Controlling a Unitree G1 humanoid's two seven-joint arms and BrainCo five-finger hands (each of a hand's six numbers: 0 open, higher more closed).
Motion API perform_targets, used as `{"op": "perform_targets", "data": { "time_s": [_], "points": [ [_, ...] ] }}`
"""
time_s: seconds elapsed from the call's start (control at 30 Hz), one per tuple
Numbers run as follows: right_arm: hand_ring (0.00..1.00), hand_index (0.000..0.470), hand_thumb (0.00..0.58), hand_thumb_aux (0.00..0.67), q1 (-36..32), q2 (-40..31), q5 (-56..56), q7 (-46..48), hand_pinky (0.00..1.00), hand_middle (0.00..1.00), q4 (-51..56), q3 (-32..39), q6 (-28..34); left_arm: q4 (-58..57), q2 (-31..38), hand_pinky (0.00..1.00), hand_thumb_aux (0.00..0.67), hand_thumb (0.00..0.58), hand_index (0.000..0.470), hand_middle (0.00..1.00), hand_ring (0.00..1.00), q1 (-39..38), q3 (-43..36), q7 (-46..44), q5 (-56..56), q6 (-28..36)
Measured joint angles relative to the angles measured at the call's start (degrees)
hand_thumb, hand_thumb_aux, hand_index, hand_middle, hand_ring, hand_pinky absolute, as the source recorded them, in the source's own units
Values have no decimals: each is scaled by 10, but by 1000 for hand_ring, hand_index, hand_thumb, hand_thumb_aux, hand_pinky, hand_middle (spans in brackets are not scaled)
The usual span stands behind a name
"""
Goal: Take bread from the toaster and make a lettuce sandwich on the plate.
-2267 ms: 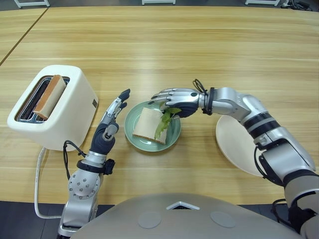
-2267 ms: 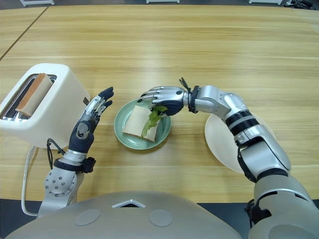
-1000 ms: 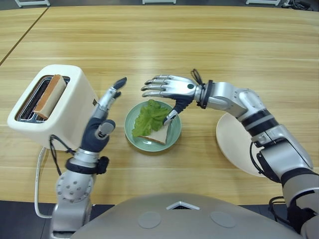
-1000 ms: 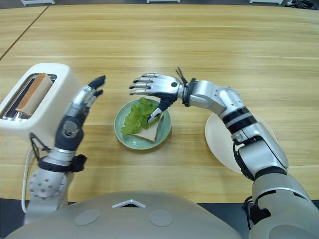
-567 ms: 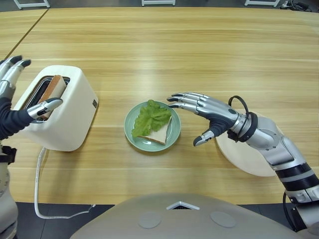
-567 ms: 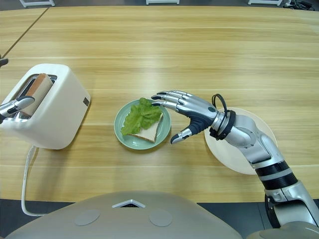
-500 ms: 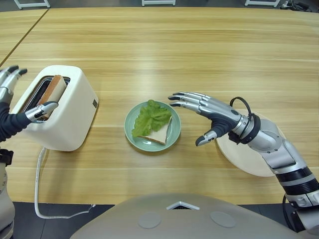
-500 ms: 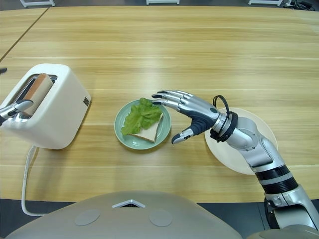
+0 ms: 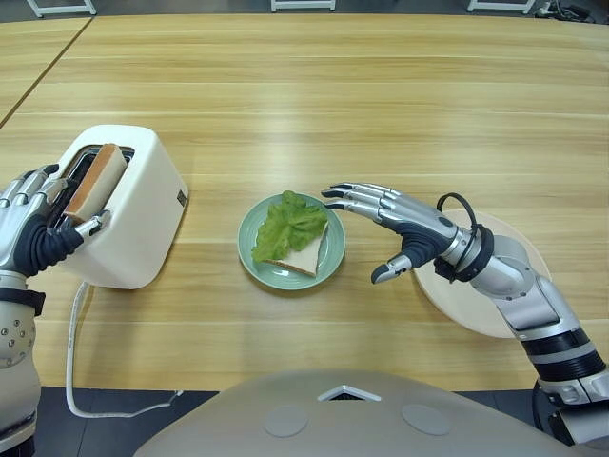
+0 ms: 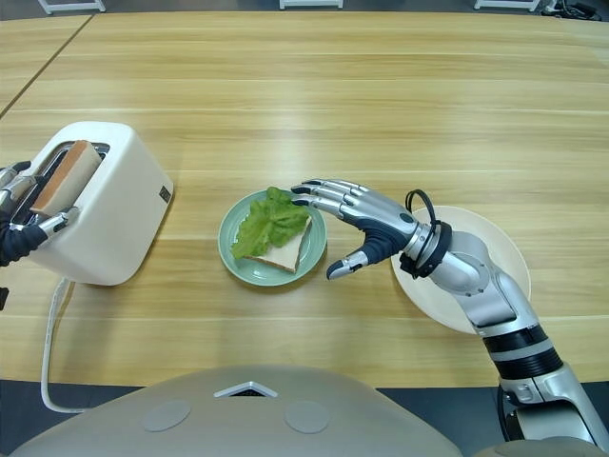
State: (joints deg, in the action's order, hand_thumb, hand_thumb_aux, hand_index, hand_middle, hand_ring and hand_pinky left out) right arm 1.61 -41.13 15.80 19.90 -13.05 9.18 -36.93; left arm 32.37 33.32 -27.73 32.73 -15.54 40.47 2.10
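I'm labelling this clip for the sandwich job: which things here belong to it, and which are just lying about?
Part of the job: toaster, bread in the toaster, green plate, bread on the plate, lettuce, left hand, right hand.

Lying about: white plate, wooden table.

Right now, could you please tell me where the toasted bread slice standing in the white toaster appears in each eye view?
Left eye view: the brown-crusted bread slice is at far left, above mid-height, in the white toaster.
Right eye view: the same slice, nearer the left edge.
Shared landmark: the round green plate holding lettuce, to its right.
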Motion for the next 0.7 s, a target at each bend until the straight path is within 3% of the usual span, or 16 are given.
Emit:
{"op": "perform_targets", "data": {
  "time_s": [0.23, 0.27, 0.3, 0.57, 0.7],
  "points": [
    [0, 0, 0, 0, 3, 7, 5, 0, 0, 0, 6, -8, -10, -14, 4, 0, 486, 536, 341, 0, 0, 6, -7, 4, 0, 0],
    [0, 0, 0, 0, 3, 8, 6, 0, 0, 0, 7, -8, -10, -14, 4, 0, 549, 561, 385, 0, 0, 7, -8, 5, 0, -1],
    [0, 0, 0, 0, 3, 10, 8, 0, 0, 0, 8, -8, -10, -14, 4, 0, 670, 580, 470, 0, 0, 8, -10, 6, -1, -2],
    [0, 0, 0, 0, 3, 14, 23, 0, 0, 0, 16, -9, -16, -14, -4, 0, 670, 580, 470, 0, 0, 16, -17, 21, -38, -19],
    [0, 0, 0, 0, 0, 19, 30, -3, 0, 0, 21, -9, -22, -21, -26, 0, 670, 580, 470, 0, 0, 49, -9, 50, -126, -57]
  ]
}}
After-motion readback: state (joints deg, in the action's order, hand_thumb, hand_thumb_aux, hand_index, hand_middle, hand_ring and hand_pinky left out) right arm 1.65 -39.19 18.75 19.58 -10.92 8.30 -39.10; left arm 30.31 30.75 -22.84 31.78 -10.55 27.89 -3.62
